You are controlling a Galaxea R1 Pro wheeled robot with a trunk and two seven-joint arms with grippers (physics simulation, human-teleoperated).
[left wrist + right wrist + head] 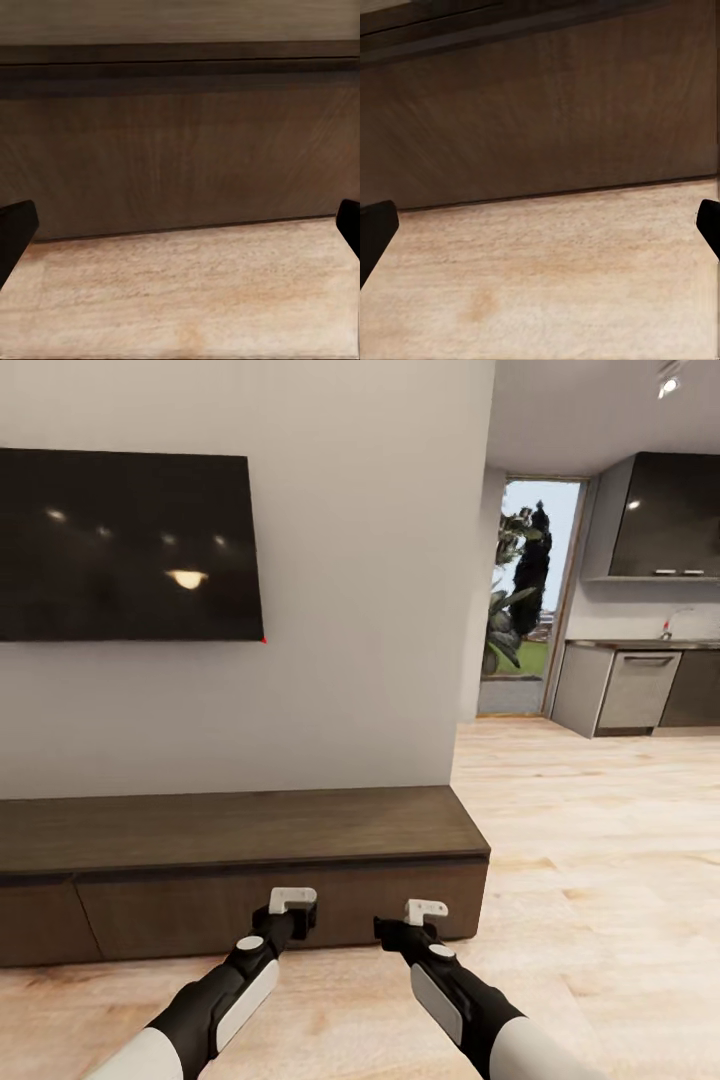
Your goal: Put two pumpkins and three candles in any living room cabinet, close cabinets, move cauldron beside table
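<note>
The cabinet (240,828) is a long, low, dark brown console standing against the wall, and its plain drawer fronts (200,910) sit flush and closed. My left gripper (293,909) and right gripper (412,920) hover low over the floor just before its right half, both aimed at the front. In the left wrist view the left gripper (180,229) is open, with the dark fingertips (15,229) far apart and only the drawer front (180,150) between them. The right gripper (540,232) is open and empty in the same way, facing the wood front (540,112). The pumpkins, candles, cauldron and table are out of view.
A black TV (130,545) hangs on the wall above the console. Light wood plank floor (600,860) stretches to the right, past the wall's corner (470,610), toward a kitchen with grey units (640,690) and a glass door (525,600).
</note>
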